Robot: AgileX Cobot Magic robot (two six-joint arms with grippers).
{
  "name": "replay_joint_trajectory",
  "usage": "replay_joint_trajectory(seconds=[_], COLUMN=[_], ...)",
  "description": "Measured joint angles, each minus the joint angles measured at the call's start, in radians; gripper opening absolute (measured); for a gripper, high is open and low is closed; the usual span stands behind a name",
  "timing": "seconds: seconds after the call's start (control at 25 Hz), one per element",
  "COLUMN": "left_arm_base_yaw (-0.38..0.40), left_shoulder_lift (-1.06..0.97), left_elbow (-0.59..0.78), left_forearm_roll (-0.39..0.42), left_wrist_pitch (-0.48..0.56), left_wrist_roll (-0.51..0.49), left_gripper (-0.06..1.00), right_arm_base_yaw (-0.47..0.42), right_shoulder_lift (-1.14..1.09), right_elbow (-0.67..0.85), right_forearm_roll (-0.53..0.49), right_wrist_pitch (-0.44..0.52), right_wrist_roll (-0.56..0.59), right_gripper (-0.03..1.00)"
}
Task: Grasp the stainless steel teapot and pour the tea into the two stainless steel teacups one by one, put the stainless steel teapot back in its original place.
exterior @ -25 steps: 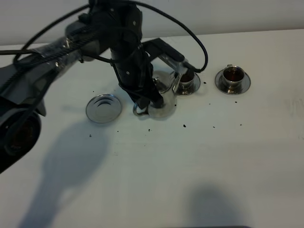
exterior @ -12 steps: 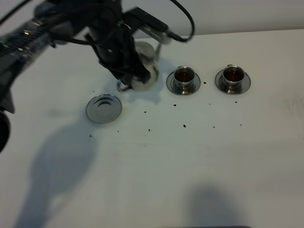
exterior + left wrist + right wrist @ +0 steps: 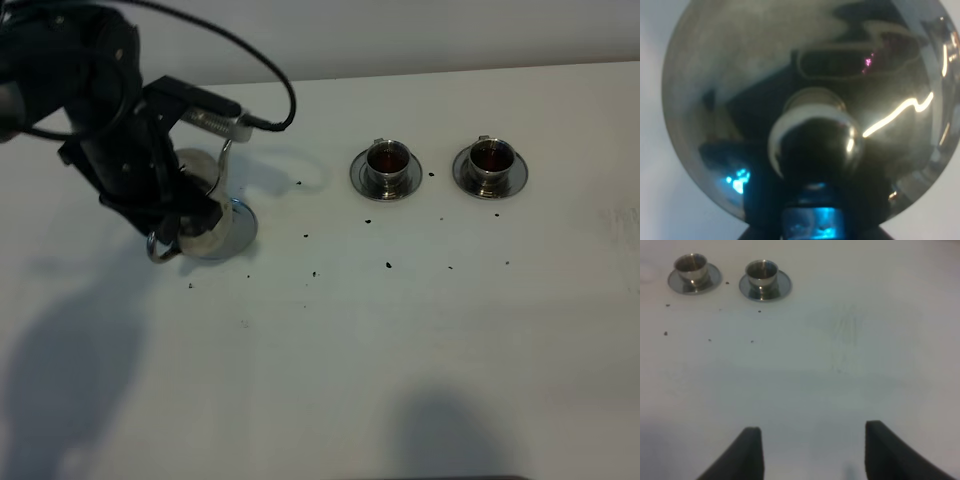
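Note:
My left gripper (image 3: 172, 228) is shut on the stainless steel teapot (image 3: 203, 215) by its loop handle and holds it over the round steel coaster (image 3: 243, 230), whose right rim alone shows. I cannot tell whether the pot rests on it. The thin spout (image 3: 225, 165) points up and back. In the left wrist view the domed lid (image 3: 740, 75) and its knob (image 3: 812, 142) fill the frame. The two stainless steel teacups (image 3: 388, 160) (image 3: 491, 158) stand on saucers at the back right, both holding dark reddish-brown tea. My right gripper (image 3: 810, 450) is open and empty, hovering over bare table.
Dark specks (image 3: 388, 265) are scattered on the white table in front of the cups and the coaster. The right wrist view shows both cups (image 3: 690, 265) (image 3: 761, 272) far off. The left arm's cable (image 3: 285, 95) loops above the pot.
My left arm has carried the teapot from beside the left cup, leftward and forward, to over the coaster. The cups have not moved.

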Motion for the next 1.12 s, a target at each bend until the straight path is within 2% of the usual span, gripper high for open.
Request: replay_joint_trajectory(seconds=[0.16,0.4,0.64,1.12], left_arm_base_yaw=[0.025,0.025,0.022,0.018], left_shoulder_lift=[-0.019,-0.018,0.022,0.057], left_elbow=[0.098,0.117,0.121,0.123], left_forearm_roll=[0.000,0.006,0.003,-0.013], left_wrist_pitch=[-0.117,-0.221,-0.254,-0.337], left_wrist_roll=[-0.033,-0.108,-0.174,-0.194], left_gripper=[0.23,0.23,0.23,0.23], right_arm_base_yaw=[0.000,0.000,0.000,0.000], right_shoulder_lift=[0.000,0.000,0.000,0.000], right_elbow=[0.000,0.000,0.000,0.000], right_forearm_roll=[0.000,0.000,0.000,0.000], right_wrist_pitch=[0.000,0.000,0.000,0.000], right_wrist_roll=[0.000,0.000,0.000,0.000], right_gripper=[0.44,0.44,0.44,0.44])
